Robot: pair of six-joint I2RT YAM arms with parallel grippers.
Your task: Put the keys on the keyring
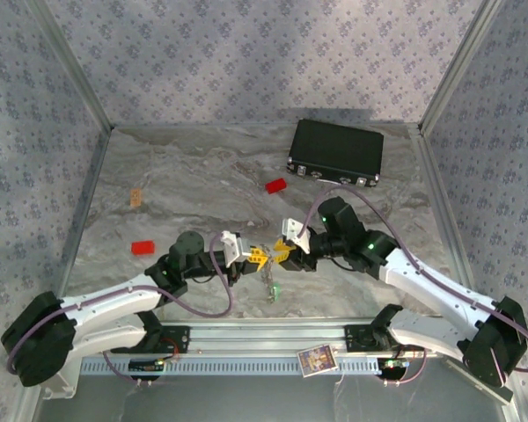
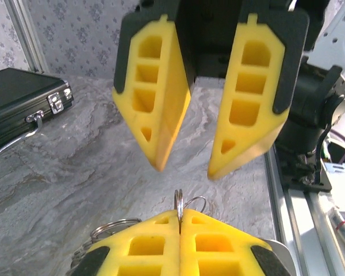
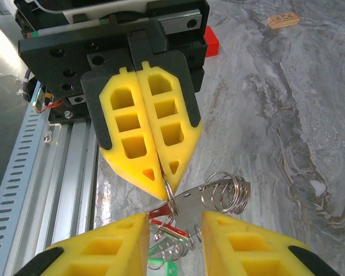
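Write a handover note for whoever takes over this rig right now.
Left gripper: shut, pinching the keyring by its edge.
Right gripper: open, both fingers just short of the hanging cluster, gripping nothing.
Keys: the red key and green key dangle among the ring coils below the left gripper's pinch.
Done: the ring is picked up and held.
Left: I cannot tell whether either key is fully threaded. Check this, finish the threading if needed, then release.

We saw a case (image 1: 336, 151), a red block (image 1: 275, 185) near it, a second block (image 1: 143, 247) and a tan chip (image 1: 136, 197) far left of it.
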